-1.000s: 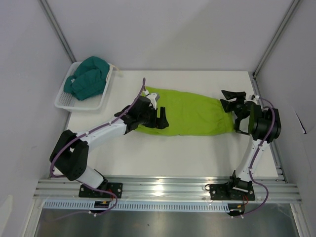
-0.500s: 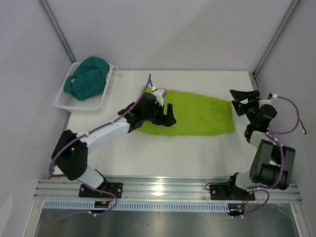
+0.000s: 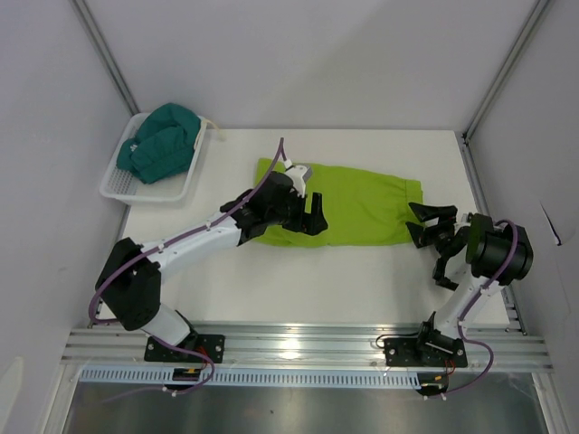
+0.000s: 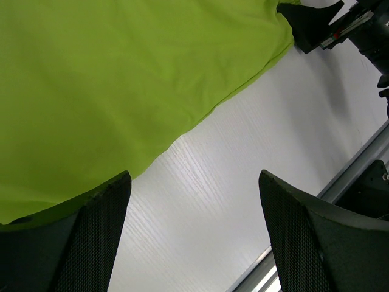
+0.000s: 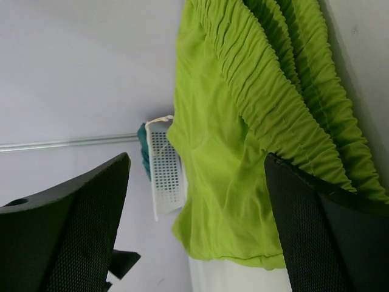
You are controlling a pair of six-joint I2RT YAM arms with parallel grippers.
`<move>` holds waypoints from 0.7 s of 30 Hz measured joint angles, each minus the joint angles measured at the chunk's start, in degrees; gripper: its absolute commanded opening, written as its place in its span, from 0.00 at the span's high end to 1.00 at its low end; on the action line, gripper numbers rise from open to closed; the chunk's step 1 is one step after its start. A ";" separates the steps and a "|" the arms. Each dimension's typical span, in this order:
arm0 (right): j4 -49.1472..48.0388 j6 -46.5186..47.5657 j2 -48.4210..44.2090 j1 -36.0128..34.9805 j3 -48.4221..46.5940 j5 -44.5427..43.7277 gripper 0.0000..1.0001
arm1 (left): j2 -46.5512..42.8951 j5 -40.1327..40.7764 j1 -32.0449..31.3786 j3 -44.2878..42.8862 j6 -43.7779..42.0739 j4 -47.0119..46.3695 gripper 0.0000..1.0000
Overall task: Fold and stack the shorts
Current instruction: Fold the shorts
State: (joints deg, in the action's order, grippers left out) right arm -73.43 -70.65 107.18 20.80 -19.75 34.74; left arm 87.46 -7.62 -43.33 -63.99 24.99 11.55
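Observation:
The lime green shorts [image 3: 362, 208] lie spread flat on the white table, waistband at the right end. They fill the upper left of the left wrist view [image 4: 109, 85] and show in the right wrist view [image 5: 243, 152] with the gathered waistband near. My left gripper [image 3: 317, 215] is open and empty, raised over the shorts' near edge left of middle. My right gripper [image 3: 425, 223] is open and empty just off the shorts' right near corner. The dark teal shorts [image 3: 163, 142] lie bunched in the white mesh basket [image 3: 116, 183] at the back left.
The basket also shows in the right wrist view [image 5: 165, 176]. An aluminium rail [image 3: 308, 344] runs along the table's near edge with both arm bases on it. Grey walls and metal posts close in the sides and back.
My left gripper has slid right along the shorts' near edge. My right gripper has swung from the waistband's far side down to the near right corner. The shorts lie flatter.

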 measured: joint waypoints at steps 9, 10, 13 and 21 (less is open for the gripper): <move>-4.92 -3.54 0.76 0.87 1.05 1.27 0.06 | 2.49 0.04 -0.26 -4.17 0.00 1.90 0.12; -3.76 -3.04 -0.52 0.90 1.36 1.20 0.05 | 3.19 0.04 -0.39 -5.25 0.00 1.88 0.12; 4.48 0.26 -8.04 0.87 2.16 0.66 0.04 | 6.23 -0.02 -1.20 -10.03 0.00 2.51 0.12; 34.03 13.18 -37.33 1.81 2.36 -3.67 0.00 | 16.81 -2.27 -4.11 -16.98 3.43 -5.77 0.12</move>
State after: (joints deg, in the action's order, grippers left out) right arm -39.40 -57.47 69.84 22.61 -17.39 31.07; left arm 104.27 -9.89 -47.44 -80.97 28.42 5.78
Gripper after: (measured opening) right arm 0.992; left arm 0.877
